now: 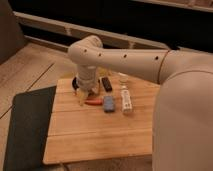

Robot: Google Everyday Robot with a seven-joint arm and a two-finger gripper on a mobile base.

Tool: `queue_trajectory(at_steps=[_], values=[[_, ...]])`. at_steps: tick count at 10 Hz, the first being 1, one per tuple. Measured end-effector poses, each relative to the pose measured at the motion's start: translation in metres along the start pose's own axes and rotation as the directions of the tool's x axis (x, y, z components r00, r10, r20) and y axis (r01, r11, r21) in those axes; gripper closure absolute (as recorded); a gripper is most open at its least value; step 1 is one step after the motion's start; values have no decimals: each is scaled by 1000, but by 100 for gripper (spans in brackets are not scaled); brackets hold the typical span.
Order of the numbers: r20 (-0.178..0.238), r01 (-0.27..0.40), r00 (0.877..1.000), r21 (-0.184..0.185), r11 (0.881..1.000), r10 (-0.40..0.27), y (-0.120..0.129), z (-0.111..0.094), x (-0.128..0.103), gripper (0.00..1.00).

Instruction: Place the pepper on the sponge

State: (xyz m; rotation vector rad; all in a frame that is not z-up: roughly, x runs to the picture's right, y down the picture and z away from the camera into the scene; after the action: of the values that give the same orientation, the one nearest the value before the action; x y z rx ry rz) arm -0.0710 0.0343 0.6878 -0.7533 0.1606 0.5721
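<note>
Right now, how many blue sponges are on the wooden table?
1. The small blue rectangular sponge lies between the slender red-orange pepper and the long white bar. The claw hangs at the pepper's other end. The arm may hide others.

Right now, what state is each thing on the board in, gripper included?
Sponge: flat on the board, nothing on top.
Pepper: lying on the board, just left of the sponge, not on it.
Gripper: jaws open, empty, high above the pepper's left end.
White bar: lying flat, right of the sponge.
Dark object: lying flat behind the sponge.
</note>
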Motion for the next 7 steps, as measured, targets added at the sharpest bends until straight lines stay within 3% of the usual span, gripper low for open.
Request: queue_trajectory(at_steps=[3,4,6,7], values=[[-22,100,995,-16,995,-100,-4,-9,9,35],[-21,106,994,-14,994,-106,-5,-10,9,35],[9,155,988,25,988,-155,-17,-8,4,35],[28,213,976,70,975,-215,-32,-6,1,35]])
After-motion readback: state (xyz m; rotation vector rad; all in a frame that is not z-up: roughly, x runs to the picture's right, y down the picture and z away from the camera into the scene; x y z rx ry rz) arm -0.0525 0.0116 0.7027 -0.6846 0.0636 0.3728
